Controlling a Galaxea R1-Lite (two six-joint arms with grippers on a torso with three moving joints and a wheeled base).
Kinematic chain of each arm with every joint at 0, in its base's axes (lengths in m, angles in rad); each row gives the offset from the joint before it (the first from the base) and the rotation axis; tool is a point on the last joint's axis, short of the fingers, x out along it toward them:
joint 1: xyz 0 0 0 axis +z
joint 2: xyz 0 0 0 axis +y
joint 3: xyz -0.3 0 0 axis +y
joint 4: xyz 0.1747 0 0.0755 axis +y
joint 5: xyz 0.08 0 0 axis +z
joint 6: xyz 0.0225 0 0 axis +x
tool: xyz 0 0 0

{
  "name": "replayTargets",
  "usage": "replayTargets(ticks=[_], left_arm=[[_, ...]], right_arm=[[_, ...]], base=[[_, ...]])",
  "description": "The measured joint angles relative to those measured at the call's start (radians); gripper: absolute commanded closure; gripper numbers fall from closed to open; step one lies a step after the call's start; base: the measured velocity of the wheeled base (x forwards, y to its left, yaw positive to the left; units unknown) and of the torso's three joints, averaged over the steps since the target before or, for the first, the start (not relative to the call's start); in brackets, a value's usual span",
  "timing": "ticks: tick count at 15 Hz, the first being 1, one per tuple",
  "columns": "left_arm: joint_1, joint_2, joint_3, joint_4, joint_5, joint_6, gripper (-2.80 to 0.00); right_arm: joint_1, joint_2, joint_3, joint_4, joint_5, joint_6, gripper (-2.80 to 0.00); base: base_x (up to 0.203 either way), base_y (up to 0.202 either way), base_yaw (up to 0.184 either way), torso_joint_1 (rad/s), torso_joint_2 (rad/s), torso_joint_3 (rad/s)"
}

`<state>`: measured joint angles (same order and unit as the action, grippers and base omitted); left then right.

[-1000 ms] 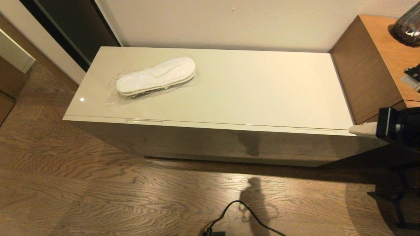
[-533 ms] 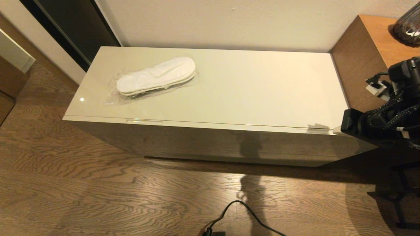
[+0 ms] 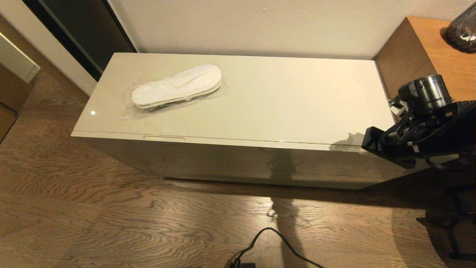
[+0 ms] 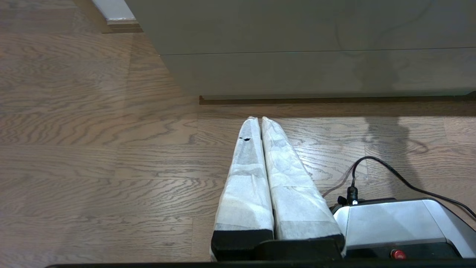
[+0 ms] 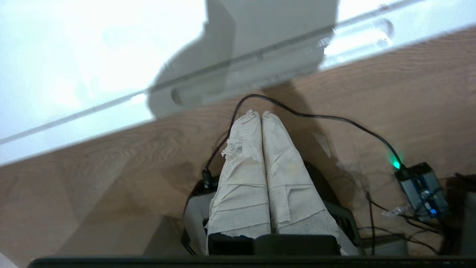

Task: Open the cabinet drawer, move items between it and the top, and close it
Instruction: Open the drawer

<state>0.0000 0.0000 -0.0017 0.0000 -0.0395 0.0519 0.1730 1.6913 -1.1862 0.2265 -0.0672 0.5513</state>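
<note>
**Drawer shut, slippers on top**

Wood floor in front: left gripper low, fingers together, empty. Right gripper, fingers together and empty, at the closed cabinet drawer, by its right recess. Beyond, wrapped slippers lie on the top, left end.

The top (glossy cream slab) bears wrapped slippers near its left end.

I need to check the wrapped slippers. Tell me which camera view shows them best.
The head view: the slippers lie whole in their clear wrap on the top, towards its left end. Neither wrist view shows them; both show shut fingers over the floor.
</note>
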Motion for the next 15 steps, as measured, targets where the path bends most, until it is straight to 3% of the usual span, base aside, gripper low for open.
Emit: replayTargets(ticks=[7, 15], left_arm=[[0.0, 0.0, 0.0, 0.0, 0.0, 0.0, 0.0], [0.0, 0.0, 0.0, 0.0, 0.0, 0.0, 0.0]], right_arm=[[0.0, 0.054, -0.059, -0.026, -0.003, 0.024, 0.0], [-0.003, 0.009, 0.013, -0.073, -0.022, -0.199, 0.0]], base=[[0.0, 0.0, 0.0, 0.0, 0.0, 0.0], [0.0, 0.0, 0.0, 0.0, 0.0, 0.0]])
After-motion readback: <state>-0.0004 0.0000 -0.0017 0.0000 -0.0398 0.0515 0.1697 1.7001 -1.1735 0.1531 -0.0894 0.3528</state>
